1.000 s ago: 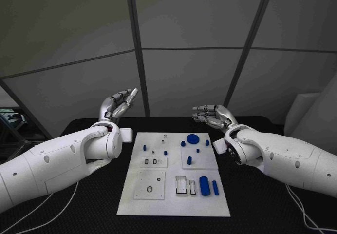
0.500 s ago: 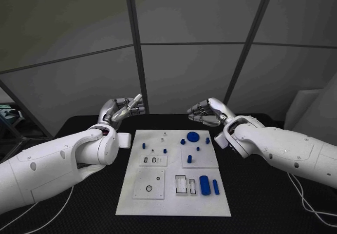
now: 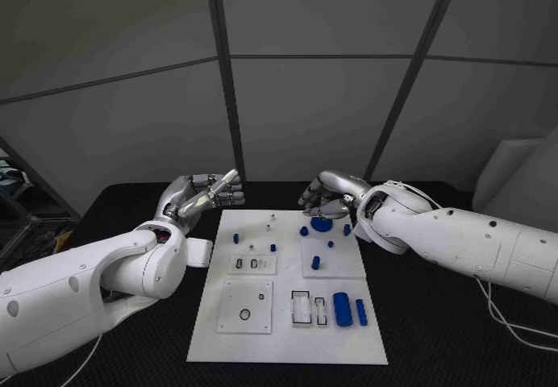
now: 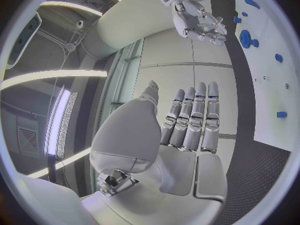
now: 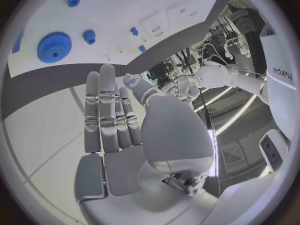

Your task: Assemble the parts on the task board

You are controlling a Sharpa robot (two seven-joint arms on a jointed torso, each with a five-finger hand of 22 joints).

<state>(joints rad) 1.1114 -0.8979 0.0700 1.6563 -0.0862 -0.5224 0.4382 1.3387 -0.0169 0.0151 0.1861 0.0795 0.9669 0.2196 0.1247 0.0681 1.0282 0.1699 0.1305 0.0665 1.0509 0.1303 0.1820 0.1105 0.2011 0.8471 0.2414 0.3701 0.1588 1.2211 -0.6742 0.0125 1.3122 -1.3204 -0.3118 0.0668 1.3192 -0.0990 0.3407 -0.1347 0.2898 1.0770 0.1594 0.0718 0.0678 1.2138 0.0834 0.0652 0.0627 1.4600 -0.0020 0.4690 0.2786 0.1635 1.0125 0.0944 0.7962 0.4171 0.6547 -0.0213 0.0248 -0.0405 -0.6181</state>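
Task board lies flat in the middle of the black table, long side running away from me. At its far edge I see a large blue gear, with a smaller blue gear just beside it and a short blue peg on its other side. Two more small blue pegs stand toward the far left corner. Mid-board, a blue pin stands upright in a square inset plate. Near the right edge, closer to me, a thick blue cylinder and a thinner blue bar lie side by side, next to rectangular slots. The near left area carries a square plate with an oval cutout. My right hand hangs over the far edge of the board, just above the large gear, fingers extended side by side in the wrist view, holding nothing. My left hand hovers off the board's far left corner, fingers straight and together, empty; I cannot tell whether either hand touches anything.
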